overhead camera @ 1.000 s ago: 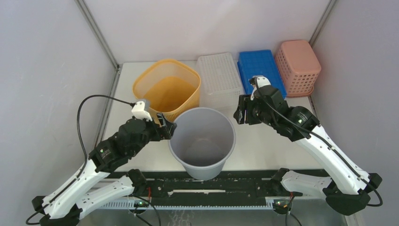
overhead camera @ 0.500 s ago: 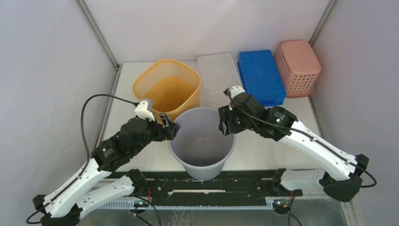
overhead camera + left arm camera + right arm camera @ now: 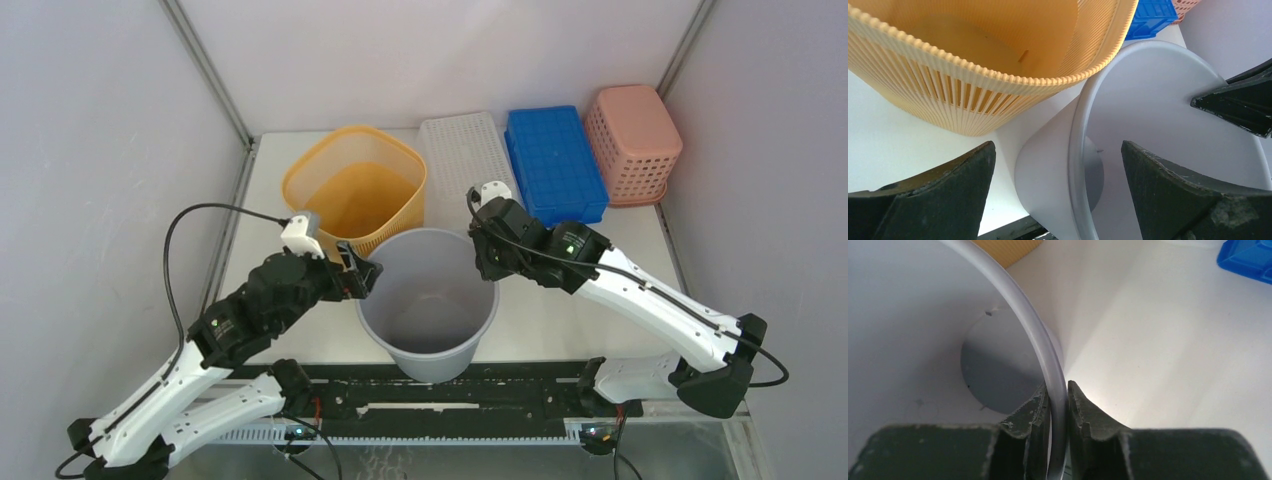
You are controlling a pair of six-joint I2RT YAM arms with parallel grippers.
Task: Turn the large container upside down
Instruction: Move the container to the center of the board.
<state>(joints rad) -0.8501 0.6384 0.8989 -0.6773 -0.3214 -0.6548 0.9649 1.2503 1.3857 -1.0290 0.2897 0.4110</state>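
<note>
right gripper (image 3: 1058,392) reached in, clamps bucket (image 3: 430,322) rim | left gripper (image 3: 1057,150) spread astride rim

1 ea: grey bucket (image 3: 430,300), yellow basket (image 3: 355,195), pink basket (image 3: 632,140), white crate (image 3: 462,165), blue crate (image 3: 553,160).

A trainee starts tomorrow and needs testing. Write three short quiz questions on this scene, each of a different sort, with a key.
1. True or false: the right pincer is shut on the rim of the grey bucket.
2. The left pincer is: A) shut on the rim; B) open, with the rim between its fingers; C) holding the orange basket.
3. Fill in: the bucket's mouth faces ____, so it is not yet turned over.
Key: 1 true; 2 B; 3 up.
</note>
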